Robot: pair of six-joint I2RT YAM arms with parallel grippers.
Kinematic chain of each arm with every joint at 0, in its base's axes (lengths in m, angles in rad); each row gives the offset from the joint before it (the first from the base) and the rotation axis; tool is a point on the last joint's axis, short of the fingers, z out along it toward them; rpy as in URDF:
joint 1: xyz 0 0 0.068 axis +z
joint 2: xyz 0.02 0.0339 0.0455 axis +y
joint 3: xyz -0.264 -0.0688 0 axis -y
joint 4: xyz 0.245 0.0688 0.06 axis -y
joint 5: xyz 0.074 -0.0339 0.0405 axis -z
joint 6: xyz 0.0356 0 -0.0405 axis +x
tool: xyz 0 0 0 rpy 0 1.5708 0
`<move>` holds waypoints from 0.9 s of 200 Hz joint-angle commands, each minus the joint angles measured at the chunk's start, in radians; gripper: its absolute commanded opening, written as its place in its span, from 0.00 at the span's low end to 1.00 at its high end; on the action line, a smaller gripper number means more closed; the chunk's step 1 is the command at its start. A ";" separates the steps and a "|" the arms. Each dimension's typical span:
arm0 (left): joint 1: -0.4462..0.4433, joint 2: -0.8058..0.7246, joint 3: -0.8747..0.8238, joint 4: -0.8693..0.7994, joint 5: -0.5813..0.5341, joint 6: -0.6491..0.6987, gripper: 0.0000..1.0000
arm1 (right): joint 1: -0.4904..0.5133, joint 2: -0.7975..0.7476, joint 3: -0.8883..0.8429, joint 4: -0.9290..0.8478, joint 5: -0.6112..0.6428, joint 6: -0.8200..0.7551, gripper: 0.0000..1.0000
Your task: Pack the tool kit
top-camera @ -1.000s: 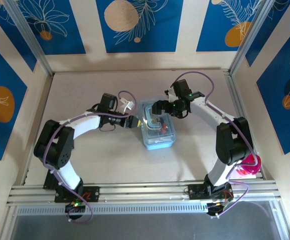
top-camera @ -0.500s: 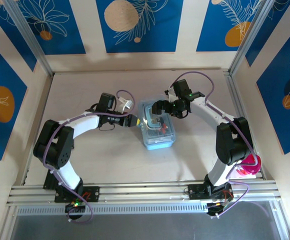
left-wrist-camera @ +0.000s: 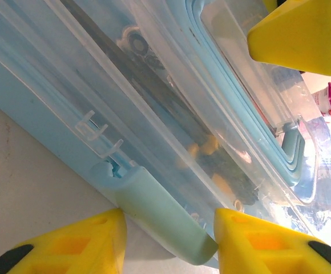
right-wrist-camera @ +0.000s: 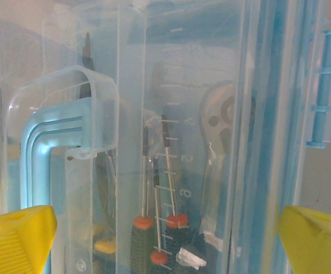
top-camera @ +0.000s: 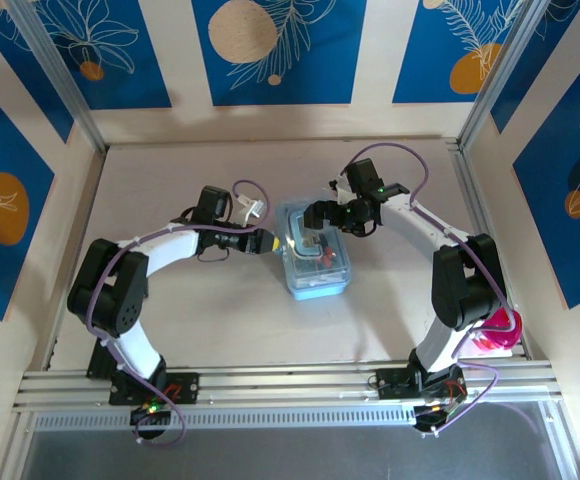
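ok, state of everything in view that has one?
left gripper, open, fingers either side of the latch
right gripper, open, fingers wide apart over the case
lid, down on the case
latch, snapped or not cannot tell
handle, lying flat on the lid
tools, inside the case under the lid

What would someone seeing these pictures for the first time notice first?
The light-blue case at the table's centre, with both arms curled in on it. The left gripper straddles its latch, and the right gripper hangs over the clear lid. Through that lid, screwdrivers with orange collars show inside.
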 commanded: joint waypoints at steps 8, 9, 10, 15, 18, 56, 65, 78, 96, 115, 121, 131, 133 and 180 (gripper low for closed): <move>0.010 0.039 0.017 -0.020 -0.013 0.026 0.42 | 0.036 0.052 -0.028 -0.081 -0.128 0.019 1.00; 0.010 0.039 0.017 -0.022 -0.014 0.027 0.42 | 0.037 0.052 -0.028 -0.082 -0.129 0.018 1.00; 0.010 0.039 0.018 -0.023 -0.015 0.028 0.42 | 0.037 0.052 -0.028 -0.081 -0.129 0.019 1.00; 0.010 0.040 0.020 -0.032 -0.018 0.034 0.42 | 0.036 0.052 -0.029 -0.081 -0.128 0.019 1.00; 0.010 0.041 0.021 -0.035 -0.019 0.036 0.42 | 0.037 0.051 -0.030 -0.080 -0.128 0.019 1.00; 0.010 0.044 0.045 -0.096 -0.041 0.066 0.41 | 0.036 0.050 -0.033 -0.078 -0.128 0.022 1.00; 0.010 0.045 0.051 -0.111 -0.048 0.073 0.41 | 0.037 0.051 -0.033 -0.078 -0.128 0.023 1.00; 0.010 0.044 0.059 -0.134 -0.058 0.083 0.41 | 0.037 0.050 -0.036 -0.076 -0.130 0.024 1.00; 0.010 0.048 0.070 -0.157 -0.067 0.093 0.41 | 0.038 0.050 -0.038 -0.073 -0.130 0.023 1.00; 0.010 0.053 0.077 -0.170 -0.074 0.097 0.41 | 0.037 0.049 -0.042 -0.072 -0.131 0.025 1.00; 0.010 0.055 0.080 -0.174 -0.075 0.099 0.41 | 0.037 0.049 -0.042 -0.072 -0.130 0.025 1.00; 0.010 0.058 0.082 -0.177 -0.076 0.100 0.41 | 0.037 0.051 -0.043 -0.070 -0.131 0.025 1.00; 0.010 0.058 0.082 -0.177 -0.076 0.100 0.41 | 0.037 0.050 -0.043 -0.071 -0.131 0.024 1.00; 0.007 0.066 0.086 -0.167 -0.071 0.092 0.40 | 0.036 0.051 -0.051 -0.062 -0.133 0.028 1.00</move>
